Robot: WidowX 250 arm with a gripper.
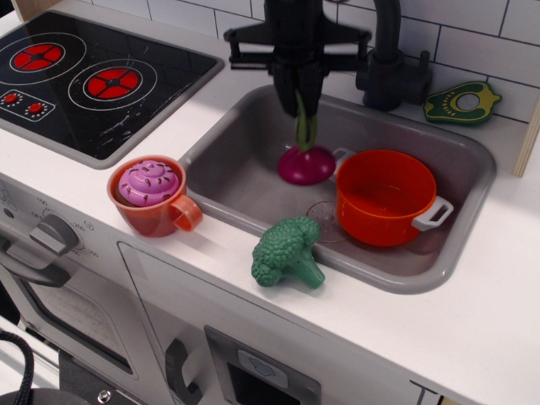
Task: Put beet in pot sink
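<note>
My gripper (301, 94) is shut on the dark green leaves of the beet (306, 163) and holds it in the air above the grey sink (228, 160). The magenta bulb hangs just left of the orange pot (385, 196), close to its near grey handle. The pot stands upright in the right part of the sink and looks empty.
A green broccoli (287, 251) lies on the sink's front rim. An orange mug with a purple swirl (152, 194) stands left of the sink. A black stove (84, 80) is at the left, a black faucet (390, 67) behind the sink, an avocado toy (460, 102) at back right.
</note>
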